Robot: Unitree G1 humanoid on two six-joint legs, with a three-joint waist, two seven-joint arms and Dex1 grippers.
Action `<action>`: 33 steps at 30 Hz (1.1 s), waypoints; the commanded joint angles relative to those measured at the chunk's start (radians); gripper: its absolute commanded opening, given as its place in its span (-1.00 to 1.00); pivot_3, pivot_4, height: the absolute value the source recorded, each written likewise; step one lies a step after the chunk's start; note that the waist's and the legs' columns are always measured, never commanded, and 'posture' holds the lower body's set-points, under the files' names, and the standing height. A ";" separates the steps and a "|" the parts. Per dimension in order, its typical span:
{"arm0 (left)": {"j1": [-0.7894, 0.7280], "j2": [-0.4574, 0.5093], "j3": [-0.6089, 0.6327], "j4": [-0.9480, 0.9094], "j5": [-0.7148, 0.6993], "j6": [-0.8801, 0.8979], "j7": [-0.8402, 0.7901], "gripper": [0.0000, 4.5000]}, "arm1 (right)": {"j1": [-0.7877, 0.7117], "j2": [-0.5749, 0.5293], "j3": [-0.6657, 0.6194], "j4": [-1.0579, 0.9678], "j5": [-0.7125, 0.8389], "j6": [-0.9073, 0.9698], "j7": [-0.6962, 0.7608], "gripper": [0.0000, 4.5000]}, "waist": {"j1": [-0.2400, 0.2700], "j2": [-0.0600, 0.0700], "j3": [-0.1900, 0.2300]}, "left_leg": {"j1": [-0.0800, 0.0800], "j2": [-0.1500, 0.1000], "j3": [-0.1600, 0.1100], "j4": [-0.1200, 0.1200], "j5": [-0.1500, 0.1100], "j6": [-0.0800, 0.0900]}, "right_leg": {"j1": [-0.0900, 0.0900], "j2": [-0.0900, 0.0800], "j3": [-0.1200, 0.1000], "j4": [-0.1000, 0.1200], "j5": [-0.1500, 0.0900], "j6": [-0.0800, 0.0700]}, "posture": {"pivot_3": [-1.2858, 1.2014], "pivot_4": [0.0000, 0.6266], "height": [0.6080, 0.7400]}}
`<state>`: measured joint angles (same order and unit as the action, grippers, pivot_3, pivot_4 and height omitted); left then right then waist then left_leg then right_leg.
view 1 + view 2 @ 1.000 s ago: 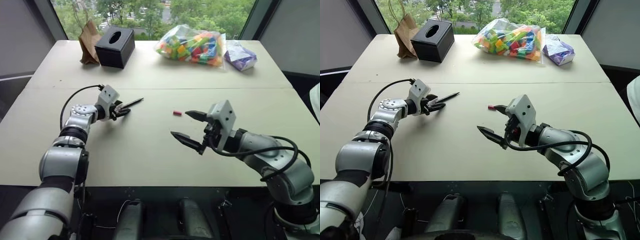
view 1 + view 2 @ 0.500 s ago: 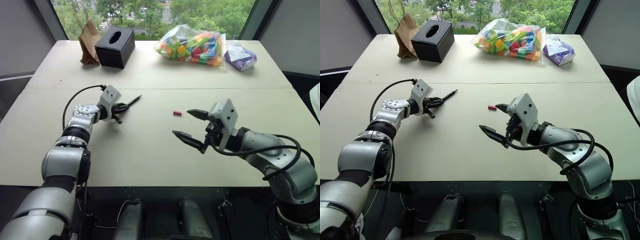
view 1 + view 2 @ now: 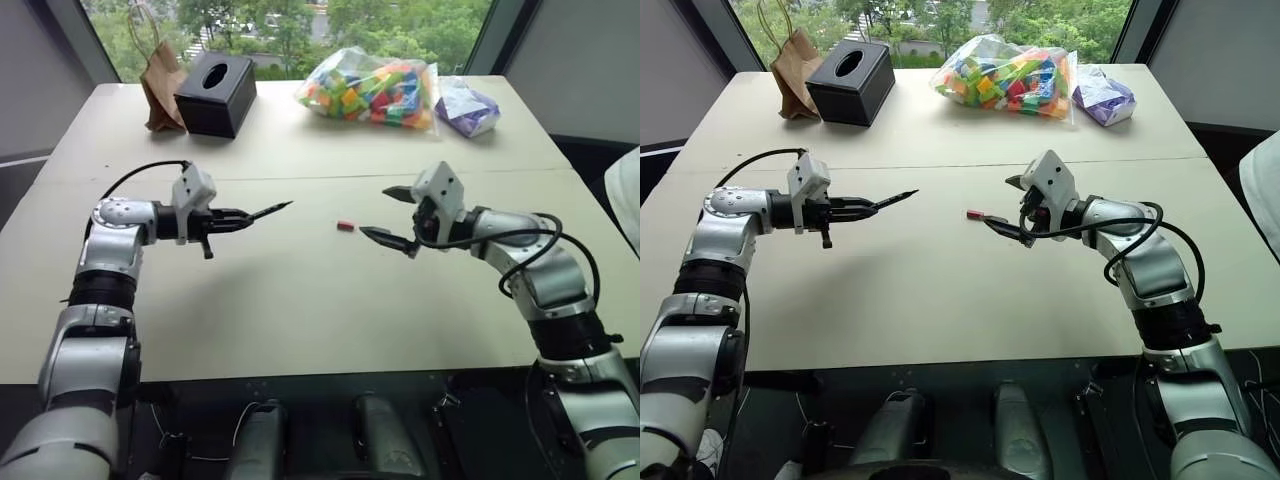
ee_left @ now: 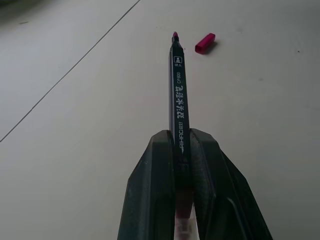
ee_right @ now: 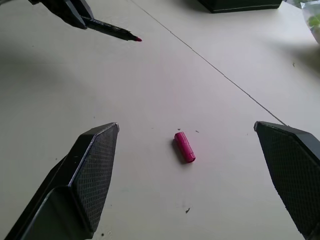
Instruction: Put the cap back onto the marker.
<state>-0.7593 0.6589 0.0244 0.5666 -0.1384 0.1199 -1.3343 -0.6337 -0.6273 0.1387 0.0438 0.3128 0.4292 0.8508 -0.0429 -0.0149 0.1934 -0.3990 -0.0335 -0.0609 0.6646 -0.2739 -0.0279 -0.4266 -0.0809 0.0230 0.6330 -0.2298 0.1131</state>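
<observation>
The marker (image 3: 264, 212) is a thin black stick with a reddish tip. It is held roughly level above the table (image 3: 300, 300), pointing towards the cap. My left gripper (image 3: 240, 217) is shut on its rear end, and in the left wrist view the marker (image 4: 178, 95) sticks out between the closed fingers (image 4: 155, 175). The cap (image 3: 346, 226) is small and red and lies on its side on the table, just beyond the marker's tip. My right gripper (image 3: 377, 212) hovers wide open well above and short of the cap (image 5: 184, 147), which lies ahead between the spread fingers (image 5: 95, 165).
Along the table's far edge stand a brown paper bag (image 3: 155, 75), a black tissue box (image 3: 215, 92), a clear bag of coloured blocks (image 3: 370, 90) and a purple packet (image 3: 462, 105). A seam (image 3: 300, 178) crosses the table behind both grippers.
My left gripper has shut on the marker, lifted it off the table and drawn back to the left. My open right gripper has moved forward but is still well above the cap. The camera has shifted.
</observation>
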 commanded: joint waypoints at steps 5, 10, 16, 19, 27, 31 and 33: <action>0.117 0.159 0.062 -0.408 -0.126 0.231 0.001 -0.99 | -0.150 0.113 0.041 0.350 -0.071 -0.180 0.132 1.00 | -0.001 0.000 0.000 | 0.000 0.000 0.000 0.000 0.000 0.000 | 0.000 -0.001 0.000 0.000 0.000 0.000 | 0.03 -0.52 1.00; 0.174 0.221 0.089 -0.517 -0.178 0.312 0.021 -0.99 | -0.215 0.179 0.042 0.566 -0.125 -0.281 0.162 1.00 | -0.002 0.000 0.000 | 0.000 0.000 0.000 0.000 0.000 0.000 | 0.000 0.000 0.000 0.000 0.000 0.000 | 0.03 -0.52 1.00; 0.223 0.262 0.097 -0.587 -0.227 0.374 0.030 -0.99 | -0.289 0.230 0.018 0.784 -0.178 -0.385 0.145 1.00 | -0.002 0.001 0.000 | 0.000 0.000 0.000 0.000 0.000 -0.001 | 0.000 0.000 0.001 0.000 0.000 0.000 | 0.03 -0.52 1.00; 0.238 0.274 0.095 -0.605 -0.243 0.388 0.032 -0.99 | -0.321 0.250 0.005 0.881 -0.196 -0.423 0.125 1.00 | -0.003 0.001 0.000 | 0.001 0.000 0.000 0.000 0.000 -0.001 | 0.000 0.000 0.001 0.000 0.000 0.000 | 0.03 -0.52 1.00; 0.240 0.276 0.088 -0.613 -0.259 0.391 0.053 -0.99 | -0.361 0.274 -0.020 1.003 -0.230 -0.486 0.096 1.00 | -0.003 0.001 0.000 | 0.001 0.000 0.000 -0.001 0.001 -0.001 | 0.000 0.000 0.001 0.000 0.000 0.000 | 0.03 -0.52 1.00; 0.241 0.277 0.087 -0.614 -0.260 0.387 0.057 -0.99 | -0.364 0.281 -0.024 1.018 -0.243 -0.501 0.091 1.00 | -0.004 0.001 0.001 | 0.001 0.000 0.000 -0.001 0.001 -0.001 | -0.001 0.000 0.001 0.000 0.000 0.000 | 0.03 -0.52 1.00; 0.242 0.278 0.086 -0.614 -0.258 0.384 0.059 -1.00 | -0.364 0.286 -0.026 1.023 -0.248 -0.509 0.085 0.89 | -0.004 0.001 0.001 | 0.001 0.000 0.000 -0.001 0.001 -0.002 | -0.001 0.000 0.001 0.000 0.000 0.000 | 0.03 -0.52 1.00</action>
<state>-0.5120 0.9133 0.0940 -0.0196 -0.3837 0.5152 -1.2777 -0.9661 -0.3461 0.1371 1.0728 0.0672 -0.0566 0.9411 -0.0467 -0.0140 0.1939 -0.3981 -0.0339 -0.0609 0.6635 -0.2730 -0.0295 -0.4272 -0.0812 0.0242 0.6334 -0.2297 0.1129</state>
